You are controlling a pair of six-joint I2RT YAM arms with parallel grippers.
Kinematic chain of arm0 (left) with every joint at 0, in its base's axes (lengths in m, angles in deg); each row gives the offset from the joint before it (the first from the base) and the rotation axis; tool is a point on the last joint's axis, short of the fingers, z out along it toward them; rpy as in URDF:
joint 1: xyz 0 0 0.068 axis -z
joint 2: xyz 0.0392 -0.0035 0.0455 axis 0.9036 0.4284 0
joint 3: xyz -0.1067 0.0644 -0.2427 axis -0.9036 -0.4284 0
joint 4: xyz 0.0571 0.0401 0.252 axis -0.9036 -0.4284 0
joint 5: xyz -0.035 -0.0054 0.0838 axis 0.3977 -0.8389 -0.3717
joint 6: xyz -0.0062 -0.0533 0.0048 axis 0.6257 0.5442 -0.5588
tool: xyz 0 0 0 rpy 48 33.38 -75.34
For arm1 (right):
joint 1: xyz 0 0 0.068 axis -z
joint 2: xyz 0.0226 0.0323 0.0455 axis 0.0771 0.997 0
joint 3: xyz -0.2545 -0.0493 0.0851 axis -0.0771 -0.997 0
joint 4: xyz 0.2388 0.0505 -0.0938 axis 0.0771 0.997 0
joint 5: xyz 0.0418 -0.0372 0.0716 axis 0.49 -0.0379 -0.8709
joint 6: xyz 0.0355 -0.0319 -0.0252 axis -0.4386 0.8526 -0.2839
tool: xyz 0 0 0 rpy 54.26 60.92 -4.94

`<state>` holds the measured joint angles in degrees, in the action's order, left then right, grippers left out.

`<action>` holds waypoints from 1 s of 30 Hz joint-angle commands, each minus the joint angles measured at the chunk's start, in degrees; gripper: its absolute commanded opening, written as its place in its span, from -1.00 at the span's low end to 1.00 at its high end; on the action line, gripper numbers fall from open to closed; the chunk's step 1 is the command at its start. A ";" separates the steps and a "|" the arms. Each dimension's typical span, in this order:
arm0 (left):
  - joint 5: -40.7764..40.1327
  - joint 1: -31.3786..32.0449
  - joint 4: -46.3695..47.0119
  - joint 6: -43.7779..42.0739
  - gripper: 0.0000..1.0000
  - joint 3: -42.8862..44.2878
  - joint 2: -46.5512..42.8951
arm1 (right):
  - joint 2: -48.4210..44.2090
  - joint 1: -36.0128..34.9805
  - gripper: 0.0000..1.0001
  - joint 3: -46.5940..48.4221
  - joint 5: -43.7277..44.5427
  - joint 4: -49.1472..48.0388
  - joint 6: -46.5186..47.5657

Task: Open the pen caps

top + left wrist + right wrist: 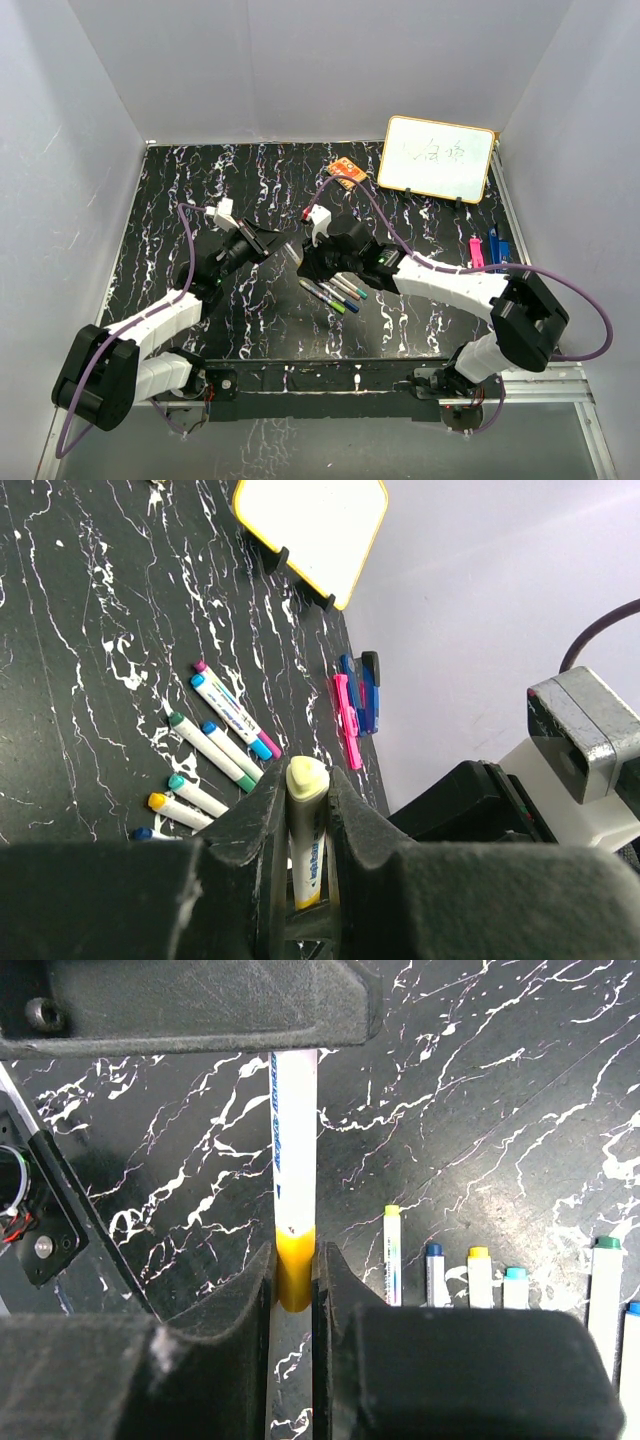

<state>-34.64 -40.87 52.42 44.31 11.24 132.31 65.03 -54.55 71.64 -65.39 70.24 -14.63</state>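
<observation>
Though white-veined, black tabletop [170, 200] between grey walls [300, 70].

You get nothing readable. Right wrist view, centre: blue print runs along the white marker barrel [295, 1130] above the yellow pen cap [295, 1272], too blurred. Top view, upper right: dark scrawl on the whiteboard [437, 158], illegible.

The black marbled table [200, 190] carried a small whiteboard [437, 158], an orange block [347, 172] just left of it, and markers [338, 291] well nearer.
</observation>
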 commanded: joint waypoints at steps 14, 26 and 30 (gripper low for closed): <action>-12.20 -2.51 -7.65 -3.30 -1.00 4.45 -4.36 | -2.31 0.19 -1.00 -2.86 -0.03 -2.31 -0.19; -9.41 -13.11 -5.22 -4.63 -1.00 13.99 4.47 | -9.40 0.16 -1.00 -8.82 2.94 0.21 -0.83; -6.75 -13.19 -14.44 -9.34 -1.00 21.06 8.42 | -12.03 0.25 -1.00 -7.30 10.45 2.94 -1.16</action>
<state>-43.49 -53.83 43.92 40.14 25.03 138.45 57.03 -54.55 62.30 -62.59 72.84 -15.42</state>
